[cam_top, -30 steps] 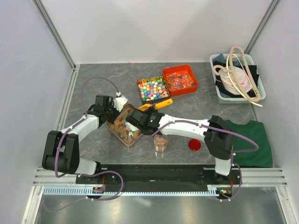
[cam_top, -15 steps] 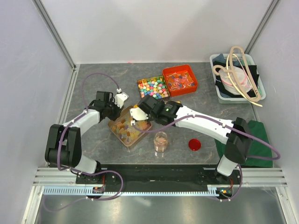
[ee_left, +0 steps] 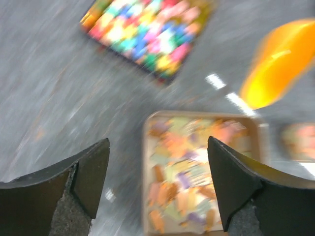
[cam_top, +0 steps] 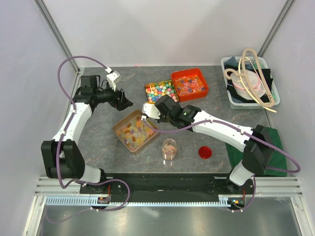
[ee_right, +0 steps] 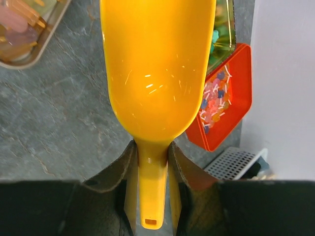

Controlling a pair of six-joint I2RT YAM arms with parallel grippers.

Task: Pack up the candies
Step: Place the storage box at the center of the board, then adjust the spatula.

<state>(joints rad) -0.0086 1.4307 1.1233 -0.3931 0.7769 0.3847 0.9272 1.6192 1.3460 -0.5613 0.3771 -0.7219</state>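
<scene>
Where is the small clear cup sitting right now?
Top view: the cup stands front and centre, between the tray of pastel candies on the left and the red disc on the right.

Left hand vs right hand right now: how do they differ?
Left hand is open and empty; right hand is shut on the handle of the yellow scoop. Left wrist view centres the candies; right wrist view catches only a corner of their tray. Both hang above the table.

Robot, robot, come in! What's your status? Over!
Left hand open, empty. Right hand shut on scoop, scoop empty. Candies in tray, cup beside it. Nothing in the way.
</scene>
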